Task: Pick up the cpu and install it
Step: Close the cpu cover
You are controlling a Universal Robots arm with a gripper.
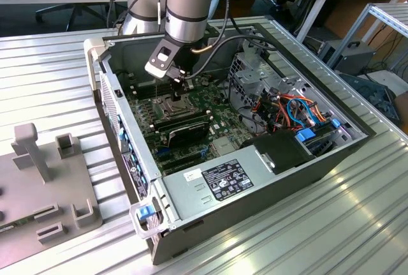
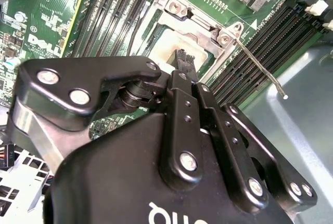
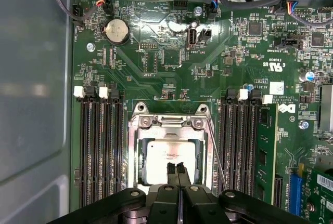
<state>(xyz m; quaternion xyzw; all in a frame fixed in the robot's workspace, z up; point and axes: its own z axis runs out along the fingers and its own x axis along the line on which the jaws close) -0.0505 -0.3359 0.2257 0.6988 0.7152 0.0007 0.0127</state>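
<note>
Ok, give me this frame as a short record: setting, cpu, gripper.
setting: open grey computer case lying on a ribbed metal table
cpu: small flat silver-grey square chip, lying inside the hinged metal socket frame on the green motherboard
gripper: black two-finger gripper, fingers together, tips over the chip; contact unclear

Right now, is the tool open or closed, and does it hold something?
Tool: closed, just above the cpu, which lies flat in the socket; nothing visibly held.
</note>
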